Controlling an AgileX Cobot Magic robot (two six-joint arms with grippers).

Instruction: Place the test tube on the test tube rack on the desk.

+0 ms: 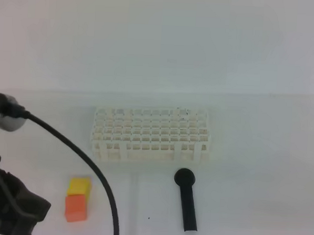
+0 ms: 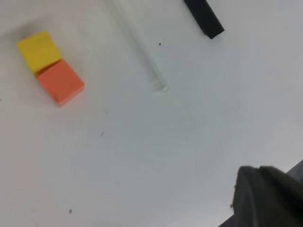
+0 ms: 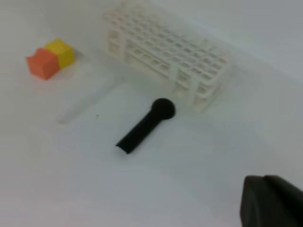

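High view: white test tube rack (image 1: 150, 135) stands mid-desk (image 1: 247, 196); just in front of it, black stick (image 1: 186, 199) lies with round head toward the rack. Test tube (image 1: 134, 192) is barely visible — faint line flat on the desk between the stick and the yellow block (image 1: 79, 186) / orange block (image 1: 75, 207), which touch. Left arm (image 1: 7, 204) and its cable sit at lower left.

Left wrist view: tube (image 2: 142, 49) lies flat, free; left gripper (image 2: 265, 198) clenched, holding nothing.

Right wrist view: tube (image 3: 85, 103) lies left of the stick (image 3: 144, 126), outside the rack (image 3: 165, 54) — right gripper (image 3: 272, 201) clenched, empty.
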